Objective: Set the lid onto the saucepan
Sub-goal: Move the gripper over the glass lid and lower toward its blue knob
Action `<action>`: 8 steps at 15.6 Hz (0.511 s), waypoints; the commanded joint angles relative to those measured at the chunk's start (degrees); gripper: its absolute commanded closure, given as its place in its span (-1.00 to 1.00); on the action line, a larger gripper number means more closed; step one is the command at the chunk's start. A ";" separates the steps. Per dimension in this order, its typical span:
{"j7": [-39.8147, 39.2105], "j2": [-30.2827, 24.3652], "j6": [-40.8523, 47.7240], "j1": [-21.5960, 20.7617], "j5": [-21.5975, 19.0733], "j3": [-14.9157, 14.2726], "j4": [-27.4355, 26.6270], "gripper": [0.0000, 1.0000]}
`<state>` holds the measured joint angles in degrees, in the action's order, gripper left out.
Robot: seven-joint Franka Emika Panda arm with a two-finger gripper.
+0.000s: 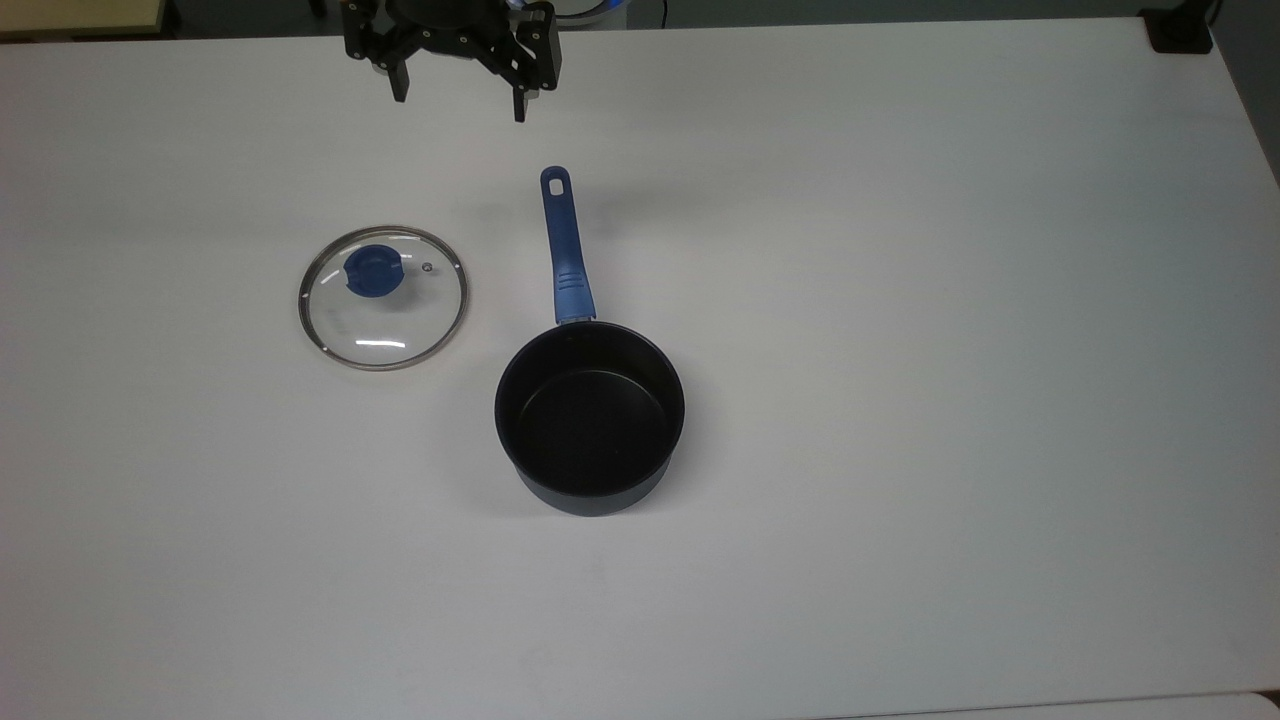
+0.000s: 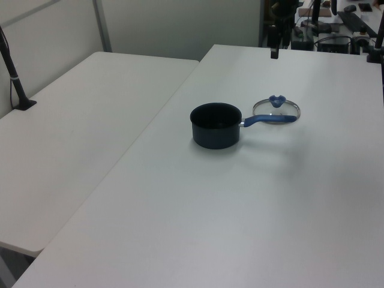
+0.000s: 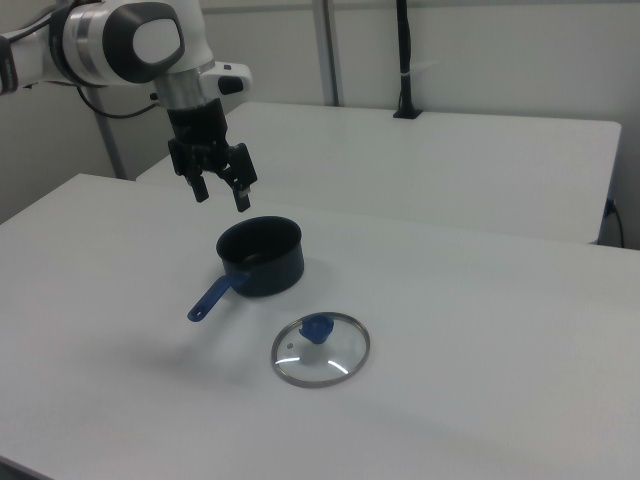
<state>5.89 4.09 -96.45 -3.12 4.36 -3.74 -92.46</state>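
The lid (image 1: 383, 297), clear glass with a steel rim and a blue knob, lies flat on the white table to the top view's left of the saucepan; it also shows as the lid (image 3: 321, 348) and the lid (image 2: 276, 107). The saucepan (image 1: 590, 415) stands upright and empty, black inside, its blue handle (image 1: 564, 245) pointing to the top view's upper edge. It shows too as the saucepan (image 3: 261, 256) and the saucepan (image 2: 215, 124). My gripper (image 1: 460, 98) hangs open and empty high above the table, beyond the handle's end; in the right view the gripper (image 3: 221, 193) is up and left of the pan.
The white table (image 1: 900, 400) stretches wide around both items. A second white table (image 2: 72, 132) adjoins it on the left view's left. A black post (image 3: 403, 60) stands on the far table in the right view. Cluttered equipment (image 2: 336, 24) sits at the left view's top right.
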 commanded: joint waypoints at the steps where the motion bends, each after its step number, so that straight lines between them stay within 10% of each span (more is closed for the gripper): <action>1: -2.00 -1.01 -1.72 -0.05 0.92 -0.48 -1.32 -1.00; 8: -2.37 -0.92 -1.73 0.04 0.92 -0.57 -1.32 -1.00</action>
<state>4.96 4.09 -96.50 -3.03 4.36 -3.91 -92.45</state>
